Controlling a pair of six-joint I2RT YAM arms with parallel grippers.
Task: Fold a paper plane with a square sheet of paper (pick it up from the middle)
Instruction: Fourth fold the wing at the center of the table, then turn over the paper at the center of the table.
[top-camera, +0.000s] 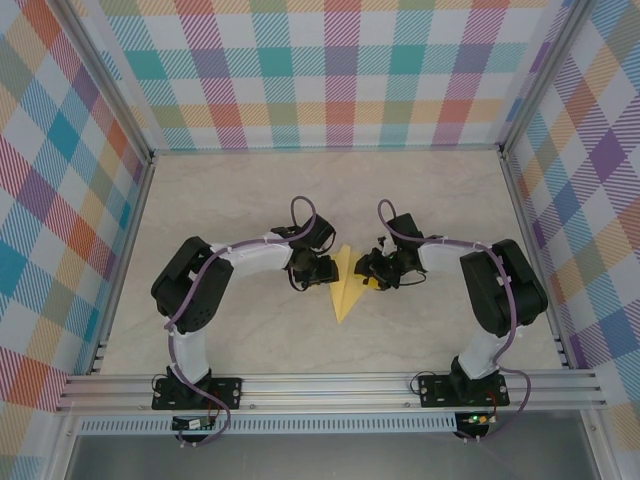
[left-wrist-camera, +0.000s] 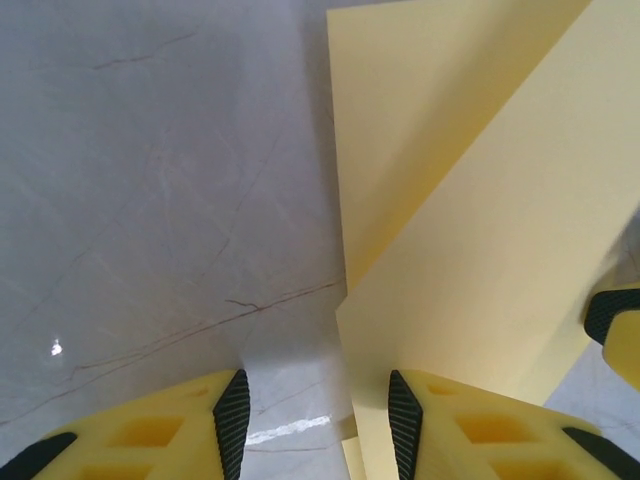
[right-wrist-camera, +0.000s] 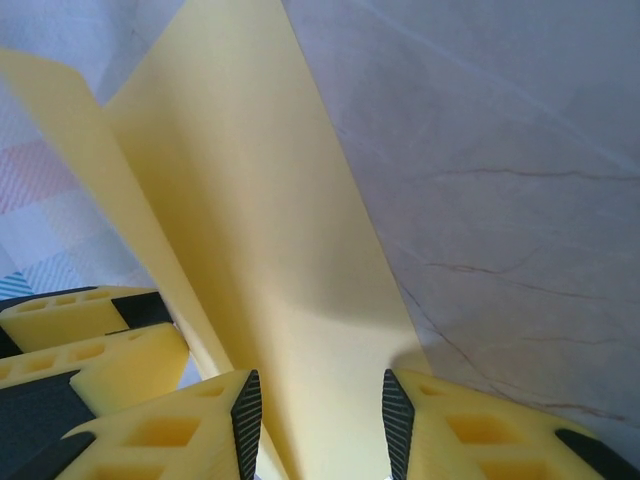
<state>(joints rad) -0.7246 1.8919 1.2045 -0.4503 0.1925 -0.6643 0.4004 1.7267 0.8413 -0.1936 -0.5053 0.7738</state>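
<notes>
The paper plane is a yellow, pointed, folded shape on the pale table between my two grippers, its narrow tip toward the near edge. My left gripper stands at its left side and is open. In the left wrist view the left gripper has bare table in its gap, and the paper rises beside the right finger. My right gripper is at the plane's right side, also open. In the right wrist view the right gripper straddles a raised paper wing without pinching it.
Plaid walls enclose the marble-look table on three sides. An aluminium rail runs along the near edge by the arm bases. The other arm's yellow fingers sit close across the paper.
</notes>
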